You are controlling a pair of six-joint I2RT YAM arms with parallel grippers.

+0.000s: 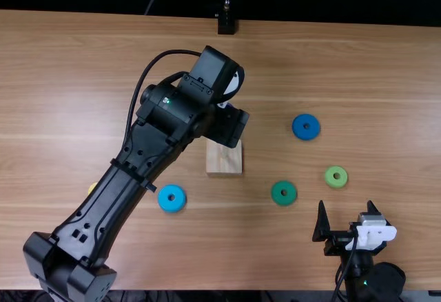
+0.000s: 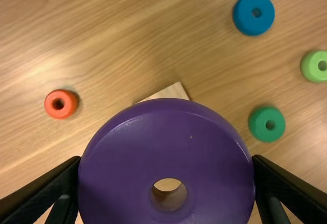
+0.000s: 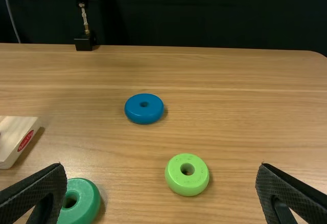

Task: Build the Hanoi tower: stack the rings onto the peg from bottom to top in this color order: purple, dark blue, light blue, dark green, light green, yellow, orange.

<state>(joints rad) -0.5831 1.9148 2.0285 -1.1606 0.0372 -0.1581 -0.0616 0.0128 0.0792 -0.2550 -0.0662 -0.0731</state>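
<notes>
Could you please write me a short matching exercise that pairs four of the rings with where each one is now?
1. Purple ring
2. Light blue ring
3. Dark green ring
4. Dark blue ring

A. On the table, between the light blue ring and the light green ring
B. On the table, left of the wooden block in the top view
C. On the table, nearer its far edge than the light green ring
D. Held between the fingers of the left gripper

Pairs: 1-D, 2-B, 3-A, 4-C
</notes>
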